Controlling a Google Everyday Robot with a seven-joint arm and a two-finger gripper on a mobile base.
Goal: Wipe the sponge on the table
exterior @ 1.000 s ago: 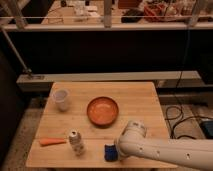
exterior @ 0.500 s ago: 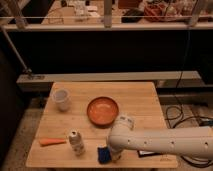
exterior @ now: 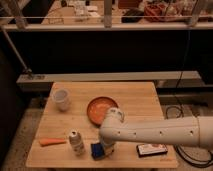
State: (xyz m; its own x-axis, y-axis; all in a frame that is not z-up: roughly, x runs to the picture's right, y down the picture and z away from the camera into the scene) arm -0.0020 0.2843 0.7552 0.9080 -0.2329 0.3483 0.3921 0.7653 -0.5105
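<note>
The dark-blue sponge [exterior: 95, 150] rests on the light wooden table [exterior: 135, 102] near its front edge, just right of a small can. My gripper [exterior: 102, 148] comes down onto the sponge from the right and is shut on it. The pale arm's wrist hides most of the gripper and the sponge's right part. The arm stretches in from the right edge across the table's front.
A small can [exterior: 76, 142] stands right beside the sponge, with an orange carrot [exterior: 52, 142] further left. An orange bowl [exterior: 100, 108] lies mid-table and a white cup [exterior: 61, 99] at the back left. A flat red-and-white box [exterior: 151, 149] lies front right, under the arm.
The gripper and the sponge have slid together to the left along the table's front, closer to the can. The arm now reaches further across the table.
</note>
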